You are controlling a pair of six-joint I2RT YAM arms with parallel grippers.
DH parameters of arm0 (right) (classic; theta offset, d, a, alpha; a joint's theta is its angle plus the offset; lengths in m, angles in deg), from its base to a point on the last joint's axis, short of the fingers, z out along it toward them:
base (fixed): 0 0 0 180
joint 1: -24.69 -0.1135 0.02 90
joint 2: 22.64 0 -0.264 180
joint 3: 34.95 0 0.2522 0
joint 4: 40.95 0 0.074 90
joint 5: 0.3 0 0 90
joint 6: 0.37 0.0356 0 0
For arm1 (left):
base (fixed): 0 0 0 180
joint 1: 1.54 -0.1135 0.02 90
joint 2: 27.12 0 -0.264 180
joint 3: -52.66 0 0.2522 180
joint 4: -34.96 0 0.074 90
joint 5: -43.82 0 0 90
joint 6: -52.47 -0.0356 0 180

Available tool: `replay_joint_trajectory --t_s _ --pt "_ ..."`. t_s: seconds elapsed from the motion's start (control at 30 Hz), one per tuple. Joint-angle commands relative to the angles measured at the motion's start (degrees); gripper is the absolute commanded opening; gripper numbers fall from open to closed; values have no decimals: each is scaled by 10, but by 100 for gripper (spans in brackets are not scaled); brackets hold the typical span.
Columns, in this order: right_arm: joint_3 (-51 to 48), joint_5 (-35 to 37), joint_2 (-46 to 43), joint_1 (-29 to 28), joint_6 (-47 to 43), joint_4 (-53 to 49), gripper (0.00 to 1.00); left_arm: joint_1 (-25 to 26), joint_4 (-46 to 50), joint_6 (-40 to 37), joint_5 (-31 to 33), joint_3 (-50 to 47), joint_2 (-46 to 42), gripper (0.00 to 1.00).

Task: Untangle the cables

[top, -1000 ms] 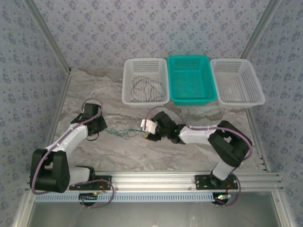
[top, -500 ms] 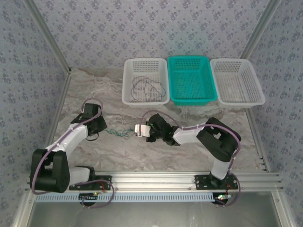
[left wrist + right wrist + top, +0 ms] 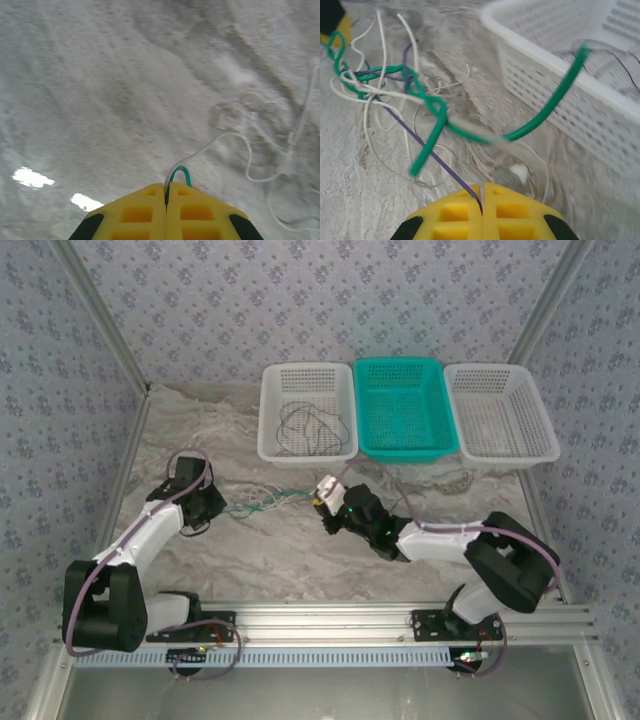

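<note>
The left pincer (image 3: 166, 189) was closed, its yellow fingers (image 3: 135, 214) pinching a small loop of green cable (image 3: 178, 171) just above the marbled tabletop (image 3: 100, 100). The right pincer (image 3: 481, 191) was closed too, gripping a thin purple cable (image 3: 455, 175) that ran from between its fingertips up into the tangle (image 3: 265, 502).

From above, that tangle lay on the left half of the tabletop, about midway between the near and far edges, strung between the two pincers. Up close it was a knot of green, purple and white cables (image 3: 385, 92) looped through one another. One green end arched up beside the wall of a white basket (image 3: 560, 75); it was too blurred to show whether the two touched.

Three baskets stood in a row along the far edge. The left white one held a loose coil of dark cables (image 3: 312, 428). A teal basket (image 3: 400, 453) sat in the middle and another white basket (image 3: 505, 456) stood nearest the far right corner.
</note>
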Motion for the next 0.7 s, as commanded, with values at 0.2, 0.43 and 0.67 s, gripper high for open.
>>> replay_joint_trajectory --t_s 0.2,0.43,0.67 --pt "-65 246 -167 203 350 -226 0 -48 66 -10 192 -4 -16 0" --pt "-71 211 -231 328 420 -305 0 -49 66 -10 192 -5 -18 0" --pt "-65 -18 -241 297 241 -228 0 -46 -15 -77 63 -28 -31 1"
